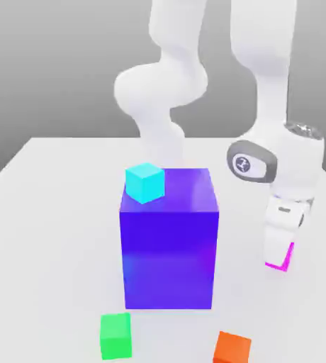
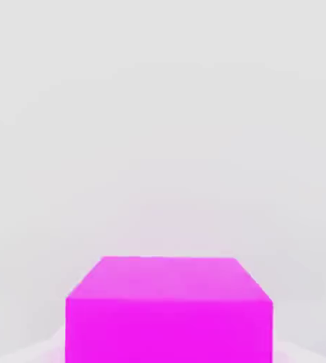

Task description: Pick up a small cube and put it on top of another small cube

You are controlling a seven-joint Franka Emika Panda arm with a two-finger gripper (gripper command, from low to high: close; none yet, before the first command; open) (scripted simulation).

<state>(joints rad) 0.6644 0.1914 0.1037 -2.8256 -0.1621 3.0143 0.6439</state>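
Pinching magenta cube (image 1: 287, 258): pincer (image 1: 279, 261) | cube mostly hidden behind finger (image 1: 273, 242)

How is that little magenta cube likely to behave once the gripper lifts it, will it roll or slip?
The magenta cube has flat faces and sharp edges, so it probably won't roll. It looks rigid and small beside the big blue block, so likely light. Its smooth, glossy-looking sides might slip between the gripper if squeezed off-centre.

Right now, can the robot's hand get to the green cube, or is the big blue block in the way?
Probably yes. The gripper, shut on the magenta cube, sits at the exterior view's right of the blue block. The green cube lies in front, with open table around it.
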